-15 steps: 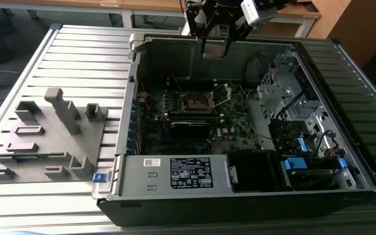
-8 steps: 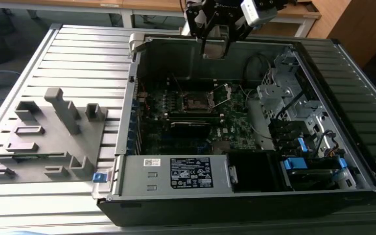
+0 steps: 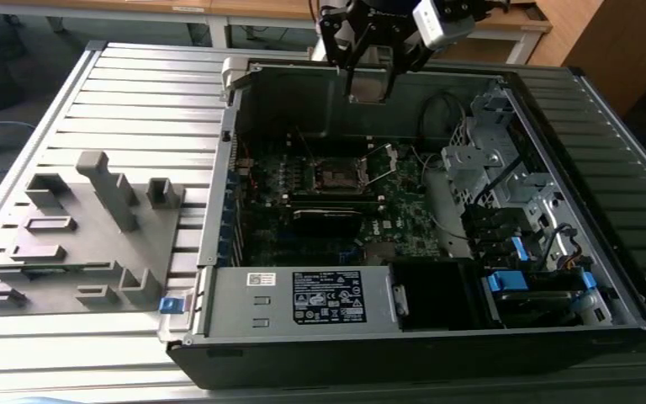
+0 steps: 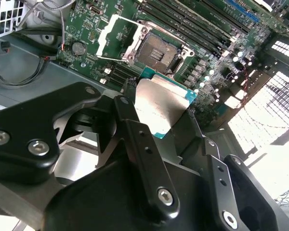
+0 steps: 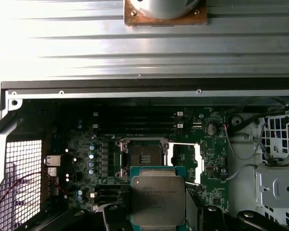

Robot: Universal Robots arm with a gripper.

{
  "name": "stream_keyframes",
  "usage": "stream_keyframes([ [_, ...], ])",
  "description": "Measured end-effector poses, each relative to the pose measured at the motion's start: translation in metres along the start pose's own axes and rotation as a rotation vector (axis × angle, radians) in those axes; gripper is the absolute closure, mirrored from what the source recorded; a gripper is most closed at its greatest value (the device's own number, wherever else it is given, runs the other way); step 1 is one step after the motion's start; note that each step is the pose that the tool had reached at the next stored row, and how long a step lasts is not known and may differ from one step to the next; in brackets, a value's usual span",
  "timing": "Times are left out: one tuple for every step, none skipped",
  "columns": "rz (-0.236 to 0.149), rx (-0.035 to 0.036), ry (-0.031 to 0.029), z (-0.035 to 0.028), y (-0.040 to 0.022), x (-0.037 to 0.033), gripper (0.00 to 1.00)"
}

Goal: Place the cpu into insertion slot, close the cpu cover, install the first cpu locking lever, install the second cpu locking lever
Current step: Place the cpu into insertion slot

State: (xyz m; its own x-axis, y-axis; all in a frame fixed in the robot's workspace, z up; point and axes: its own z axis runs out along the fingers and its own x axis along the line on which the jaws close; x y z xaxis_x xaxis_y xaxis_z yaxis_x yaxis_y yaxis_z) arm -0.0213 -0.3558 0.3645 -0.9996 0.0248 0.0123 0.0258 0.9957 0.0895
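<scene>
Misalignment is the risk. The cpu [image 5: 158,199] is pinched by the gripper [image 3: 368,84], well above the insertion slot [image 3: 335,175], which is seen at six o'clock of it in the exterior view. The slot could be damaged by a tilted or offset descent, and the cpu cover [image 5: 198,163], raised at the slot's three o'clock, could be struck.

The silver-topped cpu [image 5: 158,199] (green-edged) hangs level, well above the bare black insertion slot [image 5: 143,157]; the cpu cover [image 5: 185,156] stands flipped open beside it.
</scene>
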Motion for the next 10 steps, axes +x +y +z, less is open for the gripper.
stream_keyframes([
  [0.000, 0.0000, -0.0010, 0.0007, -0.0001, 0.0000, 0.46],
  [0.000, -0.0001, -0.0022, 0.0015, -0.0002, 0.0001, 0.46],
  [0.000, -0.0002, -0.0038, 0.0025, -0.0003, 0.0001, 0.46],
  [0.000, -0.0002, -0.0058, 0.0037, -0.0003, 0.0002, 0.46],
  [-0.001, -0.0002, -0.0079, 0.0050, -0.0005, 0.0003, 0.46],
  [-0.001, -0.0003, -0.0100, 0.0064, -0.0006, 0.0004, 0.46],
  [-0.001, -0.0004, -0.0122, 0.0077, -0.0007, 0.0004, 0.46],
  [-0.001, -0.0004, -0.0144, 0.0090, -0.0008, 0.0006, 0.46],
  [-0.001, -0.0005, -0.0162, 0.0101, -0.0009, 0.0007, 0.46],
  [-0.002, -0.0005, -0.0180, 0.0112, -0.0010, 0.0008, 0.46],
])
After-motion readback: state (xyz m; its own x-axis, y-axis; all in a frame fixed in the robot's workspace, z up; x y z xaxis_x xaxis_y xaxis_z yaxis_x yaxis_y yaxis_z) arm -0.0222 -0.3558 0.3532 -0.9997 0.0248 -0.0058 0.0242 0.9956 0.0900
